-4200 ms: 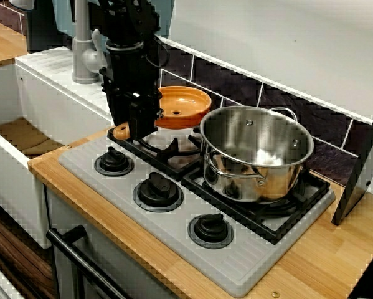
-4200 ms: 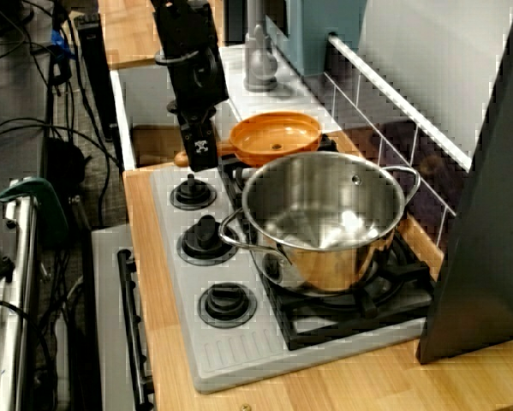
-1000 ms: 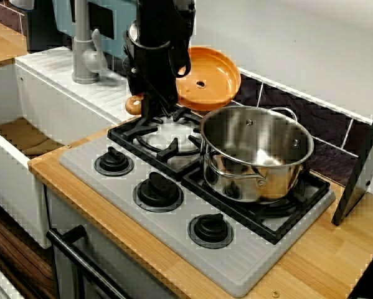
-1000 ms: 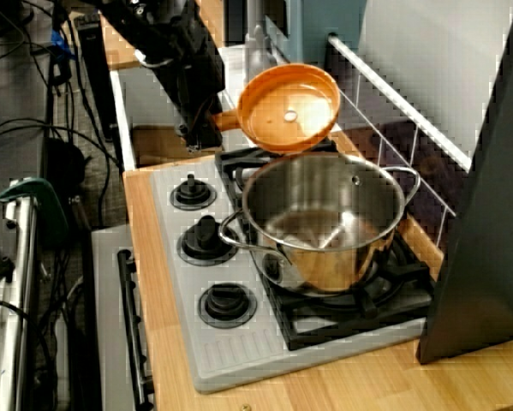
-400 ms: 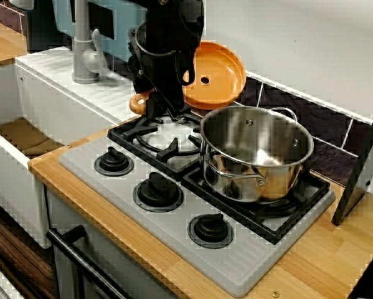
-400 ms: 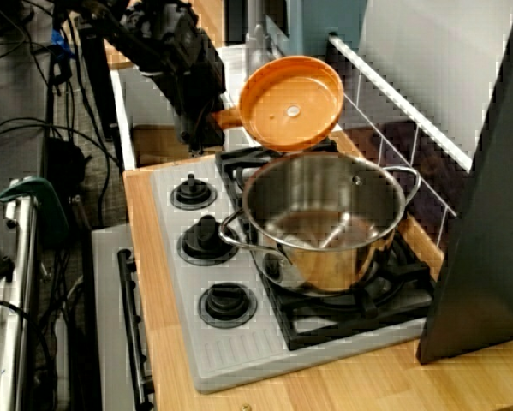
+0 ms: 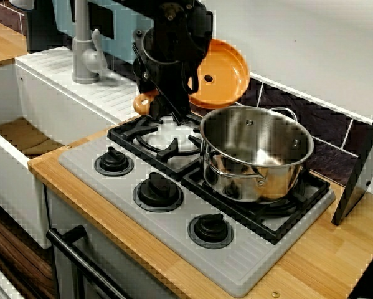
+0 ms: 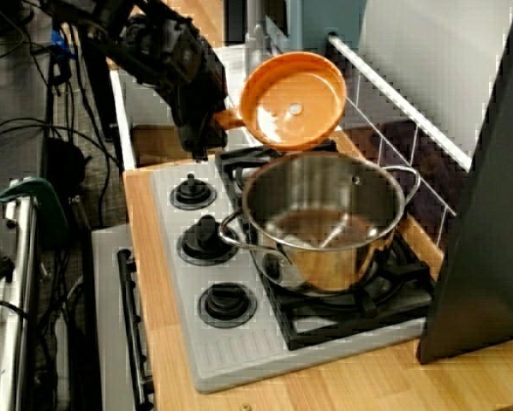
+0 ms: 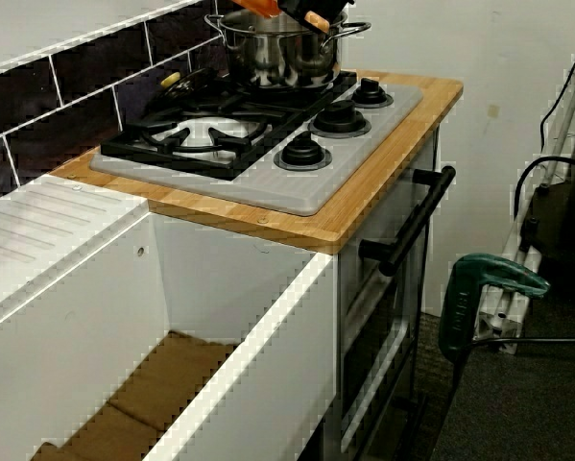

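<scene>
1. The gripper (image 7: 169,104) is clamped shut on the handle of the orange pan (image 7: 226,70); the rounded end of the handle sticks out past the fingers on the side away from the steel pot (image 7: 258,152)
2. The orange pan hangs in the air, clear of the stove, above and just behind the pot's rim on the tap side
3. The pan is tipped steeply, so in the view from the front of the stove its hollow side shows, with a small dark spot in the middle
4. In the view from the end of the counter the pan (image 8: 295,101) sits above the far edge of the pot (image 8: 325,218), not touching it, and the gripper (image 8: 201,128) is beside the pot, further over to the sink side
5. The pot stands upright on the black grate; the grate (image 7: 161,140) next to the pot, under the gripper, is bare
6. Three black knobs (image 7: 157,190) run in a row in front of the pot on the grey stove top (image 7: 174,240)
7. The tap (image 7: 83,50) stands well beyond the gripper from the pot
8. A dark board (image 7: 360,165) leans on the other side of the pot
</scene>
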{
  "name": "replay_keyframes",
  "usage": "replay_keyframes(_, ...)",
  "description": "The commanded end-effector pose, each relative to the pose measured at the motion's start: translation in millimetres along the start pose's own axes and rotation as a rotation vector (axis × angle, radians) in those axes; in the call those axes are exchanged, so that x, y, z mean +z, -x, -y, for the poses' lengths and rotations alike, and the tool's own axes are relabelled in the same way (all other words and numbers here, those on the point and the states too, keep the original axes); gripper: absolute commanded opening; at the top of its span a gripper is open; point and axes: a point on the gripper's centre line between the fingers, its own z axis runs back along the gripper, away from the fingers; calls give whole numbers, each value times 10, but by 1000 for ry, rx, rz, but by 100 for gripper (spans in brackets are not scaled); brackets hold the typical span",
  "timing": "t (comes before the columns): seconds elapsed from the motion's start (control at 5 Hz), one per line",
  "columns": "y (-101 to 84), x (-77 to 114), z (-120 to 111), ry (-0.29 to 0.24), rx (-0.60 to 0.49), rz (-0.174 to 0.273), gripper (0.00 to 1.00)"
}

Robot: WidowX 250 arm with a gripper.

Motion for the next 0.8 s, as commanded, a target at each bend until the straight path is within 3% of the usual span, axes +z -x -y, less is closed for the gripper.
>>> replay_keyframes(0.0, -28, 40, 82, -21, -4, 34, 0)
replay_keyframes(0.6, -22, 55, 57, -42, 4, 40, 0)
